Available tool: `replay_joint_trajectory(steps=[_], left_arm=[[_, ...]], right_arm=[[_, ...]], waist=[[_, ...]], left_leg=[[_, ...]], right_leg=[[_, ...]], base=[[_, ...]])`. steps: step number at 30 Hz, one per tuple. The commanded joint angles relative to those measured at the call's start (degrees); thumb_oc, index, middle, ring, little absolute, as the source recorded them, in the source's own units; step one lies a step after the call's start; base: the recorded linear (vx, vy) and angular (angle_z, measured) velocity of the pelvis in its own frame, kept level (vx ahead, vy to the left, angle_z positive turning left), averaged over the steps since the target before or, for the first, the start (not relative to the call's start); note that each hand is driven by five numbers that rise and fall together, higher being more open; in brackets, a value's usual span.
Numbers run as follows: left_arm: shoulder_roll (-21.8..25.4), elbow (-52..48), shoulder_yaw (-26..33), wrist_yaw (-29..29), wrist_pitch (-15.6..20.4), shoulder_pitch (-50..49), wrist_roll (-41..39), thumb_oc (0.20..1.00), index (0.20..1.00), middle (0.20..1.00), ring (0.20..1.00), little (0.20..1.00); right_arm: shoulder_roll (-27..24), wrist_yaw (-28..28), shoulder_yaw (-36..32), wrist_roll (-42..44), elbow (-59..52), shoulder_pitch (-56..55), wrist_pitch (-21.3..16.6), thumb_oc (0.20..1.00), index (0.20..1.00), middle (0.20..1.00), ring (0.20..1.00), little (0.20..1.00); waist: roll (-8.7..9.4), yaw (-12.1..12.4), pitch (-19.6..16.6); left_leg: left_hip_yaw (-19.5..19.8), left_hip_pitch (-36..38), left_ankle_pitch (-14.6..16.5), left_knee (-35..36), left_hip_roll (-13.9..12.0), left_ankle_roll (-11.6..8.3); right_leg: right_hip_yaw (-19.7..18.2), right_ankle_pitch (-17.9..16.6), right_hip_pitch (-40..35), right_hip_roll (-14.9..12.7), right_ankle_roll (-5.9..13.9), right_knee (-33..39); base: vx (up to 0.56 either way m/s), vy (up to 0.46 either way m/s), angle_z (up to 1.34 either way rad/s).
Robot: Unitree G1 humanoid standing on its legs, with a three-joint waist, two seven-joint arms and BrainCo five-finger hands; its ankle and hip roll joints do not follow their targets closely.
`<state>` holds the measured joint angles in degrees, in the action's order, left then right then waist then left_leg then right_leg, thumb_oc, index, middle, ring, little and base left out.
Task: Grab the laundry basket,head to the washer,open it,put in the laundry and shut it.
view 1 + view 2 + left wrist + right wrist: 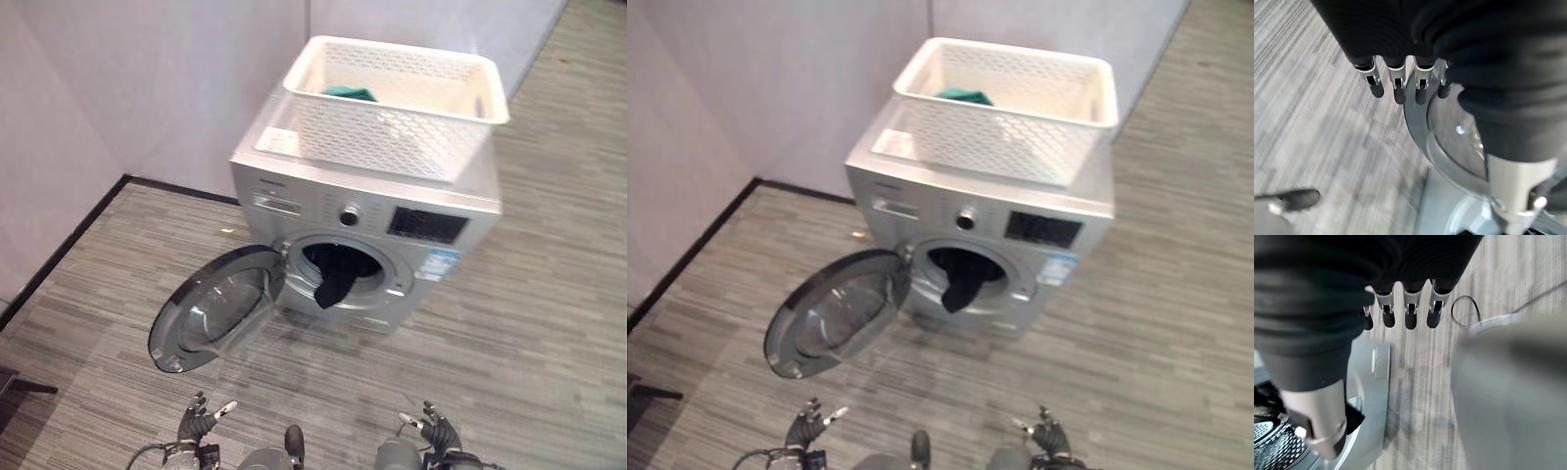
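Observation:
A silver washer [294, 186] stands by the wall with its round door [220, 305] swung wide open to the left. A dark cloth [336, 279] hangs out of the drum opening over its lower rim. On top of the washer sits a white perforated laundry basket [392, 122] with a green cloth [350, 93] in it. My left hand [199, 419] and right hand [436, 426] hang low in front of the washer, well short of it. Both are open and hold nothing. The left wrist view shows straight fingers [1396, 83] above the door's glass [1449, 127]. Straight fingers [1408, 308] also show in the right wrist view.
White walls [147, 88] meet in a corner behind the washer, with a black baseboard [69, 245] along the left wall. Grey striped floor [529, 333] spreads to the right and in front. The open door takes up floor space left of the drum.

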<state>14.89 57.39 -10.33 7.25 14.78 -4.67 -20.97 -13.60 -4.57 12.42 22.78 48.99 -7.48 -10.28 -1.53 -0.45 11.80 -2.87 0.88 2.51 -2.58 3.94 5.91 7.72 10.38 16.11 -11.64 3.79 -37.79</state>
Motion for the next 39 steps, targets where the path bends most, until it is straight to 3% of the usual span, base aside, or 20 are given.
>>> replay_joint_trajectory(steps=[1,3,4,6,9,17,18,25,32,39], left_arm=[[0.7,-2.2,-0.1,-0.2,1.9,-1.5,1.3,1.0,1.0,1.0,1.0,1.0],[0.5,-1.9,-0.2,0.1,2.1,-1.2,1.8,1.0,1.0,1.0,1.0,1.0],[0.4,-2.1,-1.2,0.2,2.3,-0.6,2.5,1.0,1.0,1.0,1.0,1.0],[0.5,-2.9,-2.0,-0.1,2.4,-0.6,2.9,1.0,1.0,1.0,1.0,1.0],[0.8,-5.9,-3.9,-0.5,2.6,-1.0,3.5,1.0,1.0,1.0,1.0,1.0],[1.7,-7.2,-5.0,0.0,2.8,-0.2,2.3,1.0,1.0,1.0,1.0,1.0],[1.3,-8.5,-6.0,0.8,3.2,0.2,0.8,1.0,1.0,1.0,1.0,1.0],[-0.1,-9.3,-7.7,1.2,4.0,0.8,-1.9,1.0,1.0,1.0,1.0,1.0],[-1.0,-14.5,-10.5,1.3,4.7,1.3,-5.6,1.0,1.0,1.0,1.0,1.0],[-0.8,-21.1,-13.4,1.2,5.4,3.3,-7.8,1.0,1.0,1.0,1.0,1.0]], right_arm=[[-1.4,-1.0,-0.8,0.4,3.4,1.0,-0.5,1.0,1.0,1.0,1.0,1.0],[-1.1,-1.3,-1.0,-0.1,5.0,1.6,-0.4,1.0,1.0,1.0,1.0,1.0],[-0.6,-1.9,-1.5,-0.7,7.3,2.5,-0.1,1.0,1.0,1.0,1.0,1.0],[-0.5,-2.2,-1.7,-1.7,8.6,2.4,0.3,1.0,1.0,1.0,1.0,1.0],[-0.2,-4.0,-2.4,-4.1,14.8,4.9,1.2,1.0,1.0,1.0,1.0,1.0],[-0.2,-7.0,-3.3,-4.7,24.5,11.8,2.9,1.0,1.0,1.0,1.0,1.0],[-0.2,-9.5,-3.6,-3.9,25.9,13.6,2.9,1.0,1.0,1.0,1.0,1.0],[0.6,-9.6,-3.1,1.4,24.7,16.2,1.8,1.0,1.0,1.0,1.0,1.0],[-0.2,-12.4,-1.5,2.5,25.0,24.6,1.3,1.0,1.0,1.0,1.0,1.0],[-5.6,-15.3,-2.0,1.4,29.4,35.8,2.2,1.0,1.0,1.0,1.0,1.0]], waist=[[1.22,-0.7,0.0],[1.21,-1.1,0.0],[1.0,-1.6,0.1],[1.11,-1.8,0.2],[0.93,-1.5,-0.5],[-1.47,-0.5,1.2],[-2.89,-0.4,2.8],[-4.53,-0.6,4.6],[-7.67,0.5,7.0],[-12.3,1.9,9.8]], left_leg=[[4.9,-3.1,2.0,-2.1,-0.7,-2.68],[5.7,-2.6,2.1,-1.3,-0.5,-2.96],[7.3,-2.0,2.1,-0.2,0.3,-3.47],[8.4,-1.7,2.1,0.1,1.1,-3.85],[10.6,-3.9,2.5,0.2,2.7,-4.36],[10.9,-10.9,1.1,0.0,1.4,-5.24],[10.8,-13.1,0.6,-0.1,1.0,-5.58],[9.7,-15.1,-0.3,1.0,0.3,-5.84],[7.5,-19.0,-1.2,2.1,0.3,-6.23],[6.8,-23.9,-2.1,1.2,1.4,-6.82]], right_leg=[[-3.4,-9.1,-4.3,3.9,2.63,21.4],[-5.5,-10.7,-3.2,4.2,3.52,25.7],[-8.0,-13.1,-1.4,3.7,4.51,30.7],[-8.2,-13.8,-2.4,3.2,4.68,32.7],[-5.3,-16.0,-4.9,0.6,5.24,37.1],[-3.7,-15.3,0.7,0.7,4.33,35.2],[-4.2,-14.8,3.2,1.1,3.83,34.2],[-5.4,-15.1,5.6,1.8,3.41,34.7],[-6.8,-16.8,9.7,1.8,3.57,37.0],[-7.4,-16.6,15.2,1.3,3.42,35.0]], base=[[0.25,-0.096,0.77],[0.19,-0.053,0.84],[0.13,-0.036,0.94],[0.16,-0.032,0.77],[0.09,-0.077,0.95],[-0.03,-0.068,0.31],[-0.05,-0.028,-0.11],[-0.01,-0.02,-0.17],[-0.01,0.015,-0.17],[-0.03,0.006,0.09]])
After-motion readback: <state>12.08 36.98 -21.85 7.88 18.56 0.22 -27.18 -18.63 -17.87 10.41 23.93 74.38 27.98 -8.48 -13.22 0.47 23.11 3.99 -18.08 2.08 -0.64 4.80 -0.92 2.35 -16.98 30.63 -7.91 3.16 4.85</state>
